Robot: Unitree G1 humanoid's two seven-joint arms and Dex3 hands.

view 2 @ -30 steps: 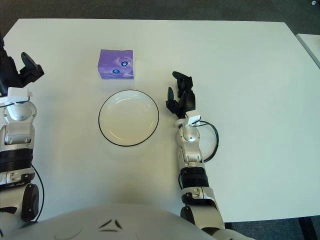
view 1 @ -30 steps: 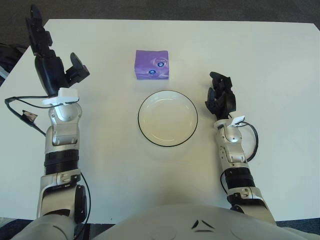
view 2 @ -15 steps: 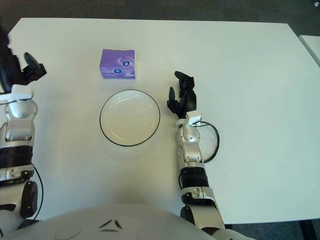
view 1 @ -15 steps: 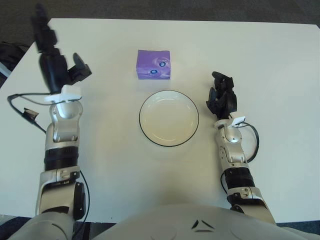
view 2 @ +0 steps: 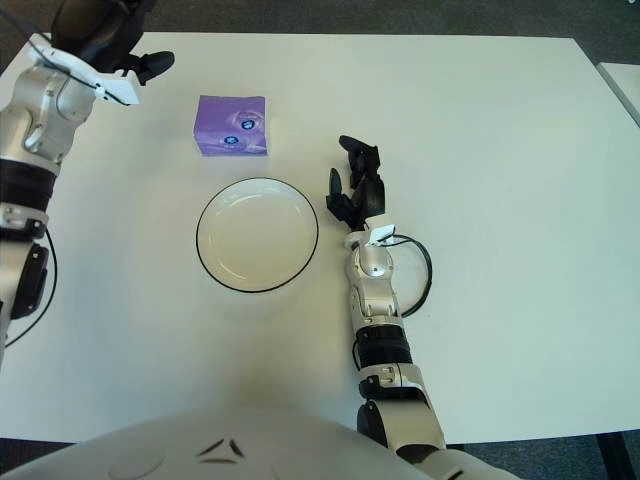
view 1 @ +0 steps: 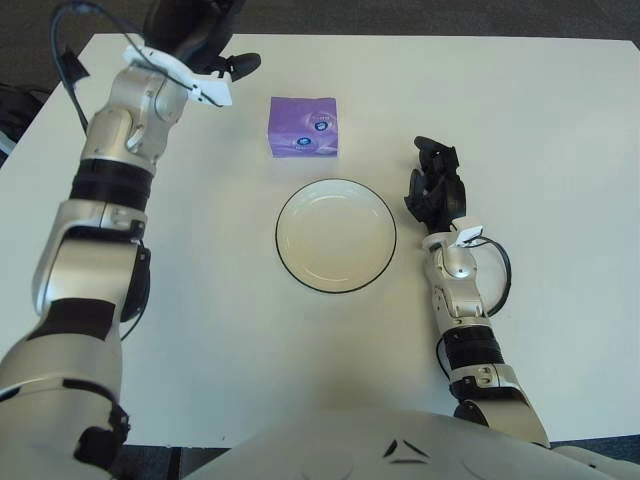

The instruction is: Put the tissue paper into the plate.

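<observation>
The dark fingers (view 2: 155,66) of the left hand (view 2: 105,35) show only in part at the top edge of both views, one tip pointing toward the purple pack; whether they are spread or curled cannot be told; they hold nothing visible; the hand sits up at the far left of the white desk (view 1: 540,130), to the left of the purple rectangular tissue paper pack (view 1: 303,127) and apart from it. The pack lies flat on the desk, just beyond the far rim of the round white plate with a thin black rim (view 1: 336,236), with a narrow strip of bare desk between them. The right hand (view 1: 434,186) shows just beside the plate's right edge, its black fingers (view 1: 428,148) loosely spread and grasping nothing; a black cable (view 1: 497,280) loops beside its wrist.
</observation>
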